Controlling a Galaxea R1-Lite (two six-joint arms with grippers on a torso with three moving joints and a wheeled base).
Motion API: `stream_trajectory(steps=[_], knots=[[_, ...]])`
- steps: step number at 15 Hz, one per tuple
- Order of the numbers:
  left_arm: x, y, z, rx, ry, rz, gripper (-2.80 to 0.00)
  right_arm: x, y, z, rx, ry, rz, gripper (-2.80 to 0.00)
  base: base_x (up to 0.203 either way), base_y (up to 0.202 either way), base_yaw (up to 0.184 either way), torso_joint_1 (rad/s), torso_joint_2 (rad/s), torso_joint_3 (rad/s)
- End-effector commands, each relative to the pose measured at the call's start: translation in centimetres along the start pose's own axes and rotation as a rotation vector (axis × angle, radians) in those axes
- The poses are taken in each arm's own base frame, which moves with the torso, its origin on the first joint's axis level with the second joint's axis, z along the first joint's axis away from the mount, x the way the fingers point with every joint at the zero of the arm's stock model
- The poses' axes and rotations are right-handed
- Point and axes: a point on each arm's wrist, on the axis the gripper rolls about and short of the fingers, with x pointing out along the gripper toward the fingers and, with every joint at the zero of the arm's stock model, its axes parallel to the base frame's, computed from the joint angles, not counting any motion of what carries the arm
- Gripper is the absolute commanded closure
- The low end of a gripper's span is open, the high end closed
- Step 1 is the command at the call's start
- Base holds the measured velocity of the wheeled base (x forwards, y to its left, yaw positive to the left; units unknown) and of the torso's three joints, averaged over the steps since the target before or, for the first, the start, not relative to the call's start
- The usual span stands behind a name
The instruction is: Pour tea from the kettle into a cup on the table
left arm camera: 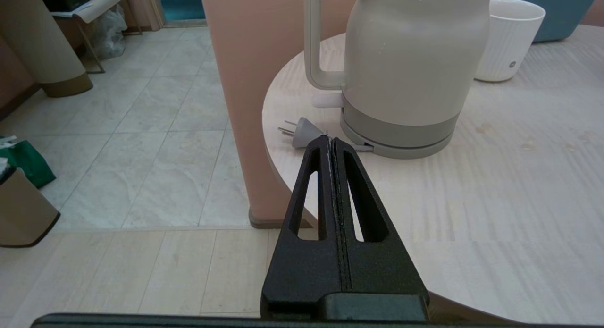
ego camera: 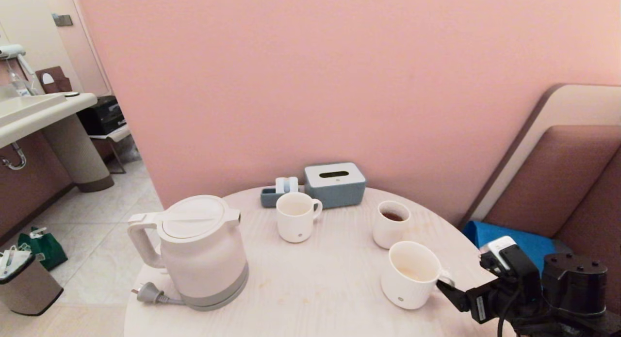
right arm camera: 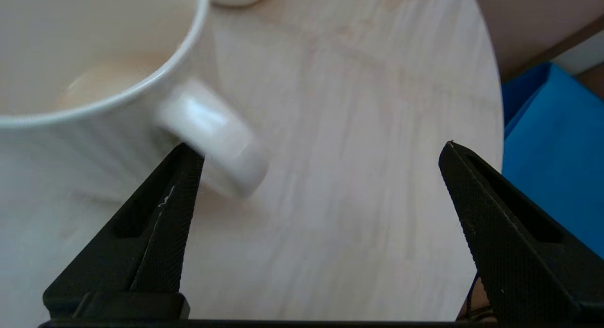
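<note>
Right gripper [right arm camera: 321, 153], fingers spread wide and empty, sits just beside the cup [ego camera: 410, 274] handle; kettle [ego camera: 201, 252] far across the counter [ego camera: 310, 288], nearer the clenched left gripper [left arm camera: 330, 140].

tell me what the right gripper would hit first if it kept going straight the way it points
Probably the handle of the cup. The right gripper is open and aimed across the table at it, one finger beside the handle already. Depth is hard to judge.

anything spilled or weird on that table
Faint brownish spots mark the table between the kettle and the cup, like dried drips. The kettle's plug lies loose at the table's edge, unplugged.
</note>
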Motion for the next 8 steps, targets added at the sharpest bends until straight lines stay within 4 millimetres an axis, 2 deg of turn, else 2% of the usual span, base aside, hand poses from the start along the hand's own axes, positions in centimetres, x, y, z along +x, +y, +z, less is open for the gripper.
stream_trajectory(steps=[1,8], knots=[[0.0,0.0,0.0,0.000,0.000,0.001,0.00,-1.1,-0.1,0.7,-0.001,-0.035,0.008,-2.80,0.000,0.000,0.000,0.000,0.00,0.000],[0.0,0.0,0.0,0.000,0.000,0.001,0.00,-4.4,-0.5,1.7,0.007,-0.062,0.021,-2.80,0.000,0.000,0.000,0.000,0.00,0.000]])
